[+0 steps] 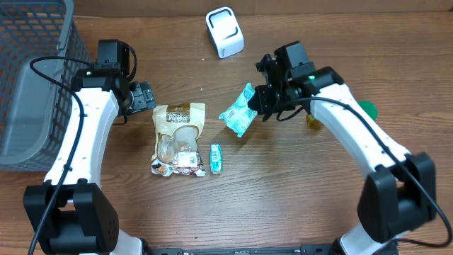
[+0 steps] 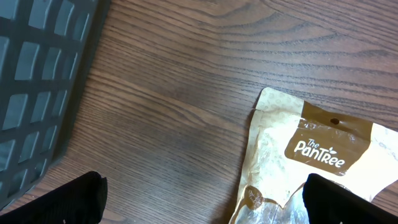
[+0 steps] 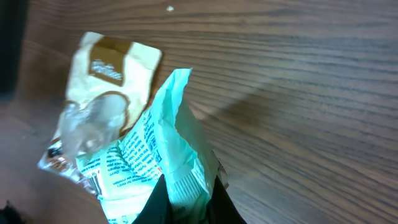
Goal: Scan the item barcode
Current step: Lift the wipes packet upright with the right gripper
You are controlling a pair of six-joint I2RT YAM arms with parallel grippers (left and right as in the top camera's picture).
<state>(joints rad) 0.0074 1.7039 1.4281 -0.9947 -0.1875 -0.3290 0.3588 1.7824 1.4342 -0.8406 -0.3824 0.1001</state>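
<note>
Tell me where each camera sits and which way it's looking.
Overhead: above the table, facing straight down; left arm, right arm, basket, scanner.
Left wrist: on left arm, looking down past open left gripper at tan pouch.
Right wrist: behind right gripper, shut on teal packet.
Shared: all views show the tan pouch.

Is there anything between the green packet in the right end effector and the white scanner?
Nothing visible. Only bare table lies between the green packet, held by the right end effector, and the scanner.
</note>
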